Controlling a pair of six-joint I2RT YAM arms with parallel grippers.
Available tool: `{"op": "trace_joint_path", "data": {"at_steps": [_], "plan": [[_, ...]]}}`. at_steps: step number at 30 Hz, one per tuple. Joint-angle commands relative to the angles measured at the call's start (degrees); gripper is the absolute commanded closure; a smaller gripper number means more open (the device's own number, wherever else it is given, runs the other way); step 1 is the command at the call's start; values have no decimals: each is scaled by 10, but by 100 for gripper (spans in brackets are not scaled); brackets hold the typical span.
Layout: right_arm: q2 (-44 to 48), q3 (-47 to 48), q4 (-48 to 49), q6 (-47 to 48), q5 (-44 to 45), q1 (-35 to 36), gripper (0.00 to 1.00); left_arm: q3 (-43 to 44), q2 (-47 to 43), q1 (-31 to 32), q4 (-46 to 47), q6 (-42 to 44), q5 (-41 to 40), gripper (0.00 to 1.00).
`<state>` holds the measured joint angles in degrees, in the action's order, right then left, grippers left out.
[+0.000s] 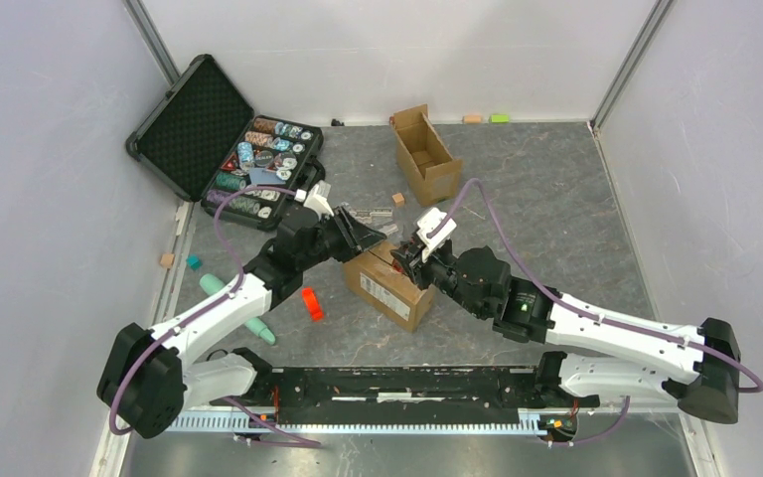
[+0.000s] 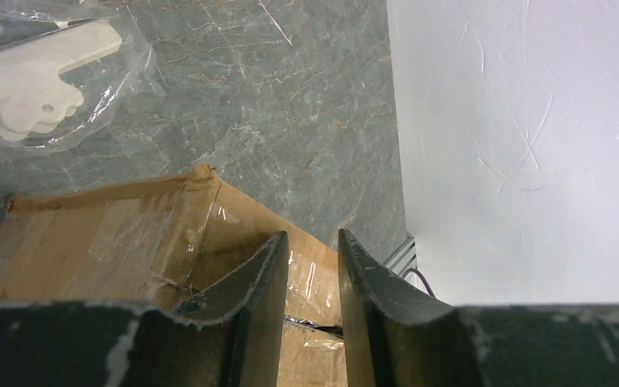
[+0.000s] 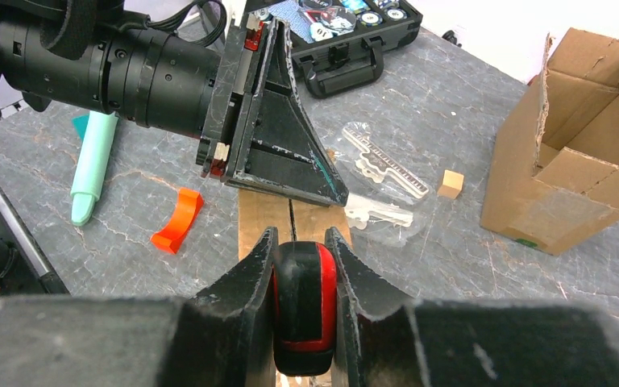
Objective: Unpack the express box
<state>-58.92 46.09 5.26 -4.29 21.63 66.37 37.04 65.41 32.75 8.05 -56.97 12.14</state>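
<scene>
Slippage risk: right gripper point(image 3: 300, 232) clenches red-and-black tool point(image 3: 305, 310) at taped seam of express box point(image 1: 389, 288); left gripper point(image 2: 313, 235) (jaws narrowly parted, empty) may let box shift.

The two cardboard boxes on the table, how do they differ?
The labelled box lies with its flaps down and taped; the open box stands with its flaps raised. The labelled box carries a white printed label; the open box shows none here. The labelled box sits mid-table; the open box stands farther back. Both are brown cardboard on the grey table.
</scene>
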Motion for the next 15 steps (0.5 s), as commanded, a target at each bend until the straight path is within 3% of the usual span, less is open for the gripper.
{"op": "trace_joint_path", "data": {"at_steps": [1, 15], "plan": [[29, 31, -30, -3, 10, 1, 100, -43, 29, -6, -83, 47, -60, 63], [76, 5, -95, -34, 19, 1, 100, -67, 34, -26, -68, 55, -55, 63]]}}
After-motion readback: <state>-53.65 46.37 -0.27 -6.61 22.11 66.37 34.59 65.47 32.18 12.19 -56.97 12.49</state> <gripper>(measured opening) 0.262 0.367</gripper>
